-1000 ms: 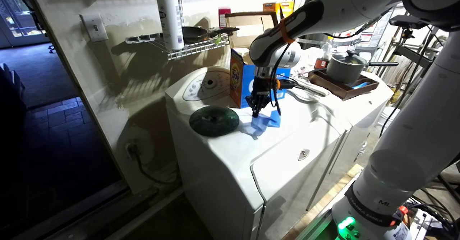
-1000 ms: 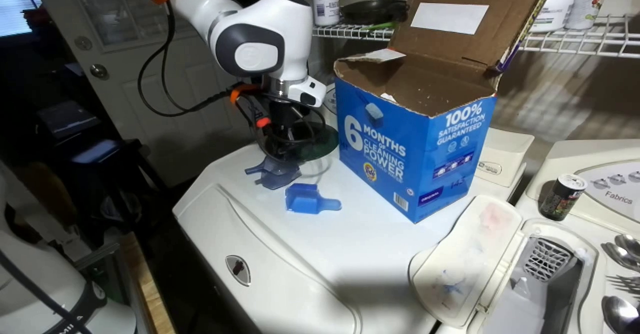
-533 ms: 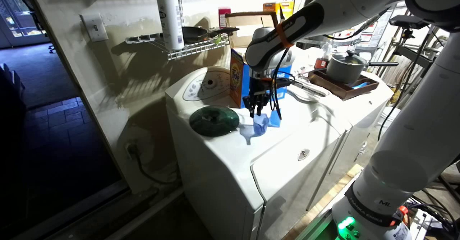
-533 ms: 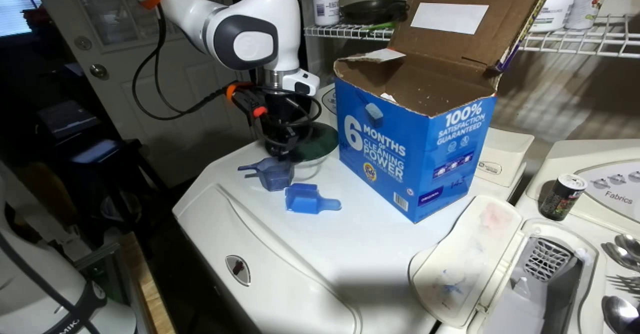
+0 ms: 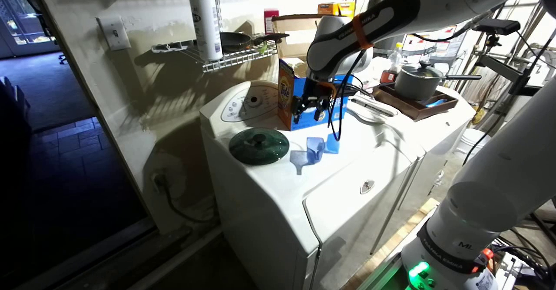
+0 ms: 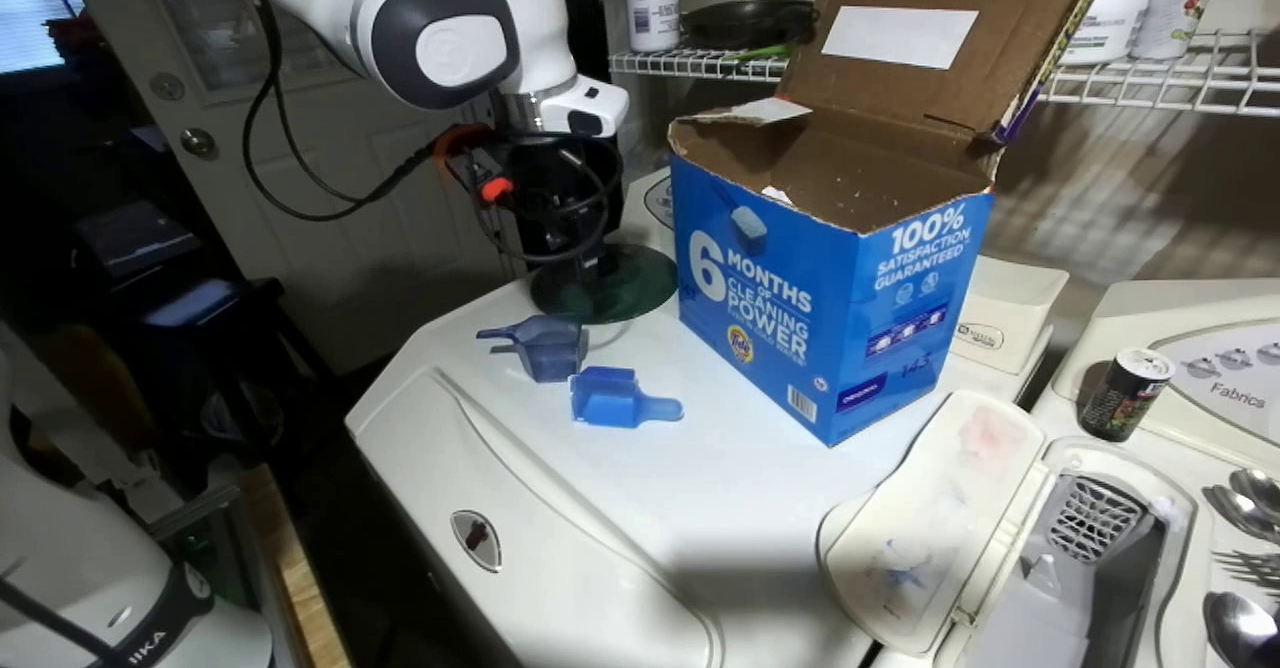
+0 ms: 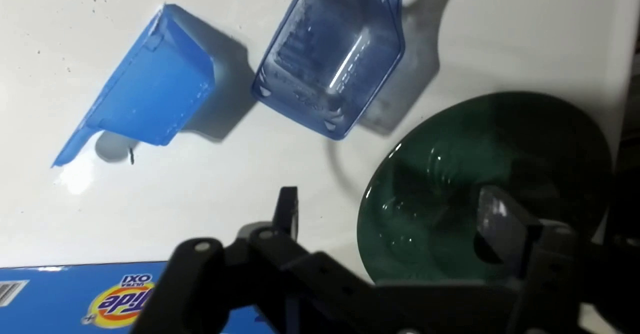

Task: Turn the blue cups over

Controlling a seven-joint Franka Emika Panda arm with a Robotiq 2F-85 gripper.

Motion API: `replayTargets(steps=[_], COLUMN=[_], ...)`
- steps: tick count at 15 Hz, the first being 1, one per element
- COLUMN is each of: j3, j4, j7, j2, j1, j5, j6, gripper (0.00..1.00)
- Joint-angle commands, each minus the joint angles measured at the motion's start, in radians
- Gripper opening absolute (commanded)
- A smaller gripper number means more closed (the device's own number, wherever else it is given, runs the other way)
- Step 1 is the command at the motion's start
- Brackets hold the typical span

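Two blue cups with handles are on the white washer top. The darker translucent cup (image 7: 330, 59) stands with its opening facing up in the wrist view; its handle points left in an exterior view (image 6: 553, 350). Close beside it, the bright blue cup (image 7: 155, 84) lies on its side, rim along one edge, handle (image 6: 660, 409) pointing the opposite way. Above and away from both cups, my gripper (image 7: 390, 201) is open, fingers (image 7: 286, 209) wide apart with nothing between them. An exterior view shows the gripper (image 5: 309, 115) in front of the box, higher than the cups.
A dark green round lid (image 7: 425, 199) lies below the gripper, near the washer's edge. The tall open blue detergent box (image 6: 780, 298) stands close behind. Further along are a cream container (image 6: 940, 508), a small can (image 6: 1125, 395) and a pot (image 5: 417, 83) in a brown tray.
The gripper was shut on the darker cup a second ago. It has opened, let the cup go and risen away. The darker cup has settled on the washer; the bright one has not moved.
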Motion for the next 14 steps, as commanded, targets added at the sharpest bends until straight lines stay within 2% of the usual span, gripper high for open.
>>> replayTargets(steps=[1,3,8,14], j3=[-0.016,-0.038,-0.161,-0.270], j4=[-0.151,-0.206,-0.275,-0.259], j7=[0.073,0.085,0.027,-0.002], j2=[-0.150,-0.197,-0.250,-0.203], j1=[-0.013,-0.025,-0.051,-0.059], j5=[0.074,0.124,0.298,0.450], j6=[0.105,0.143,0.220,0.172], gripper=[1.00,1.00,1.00,1.00])
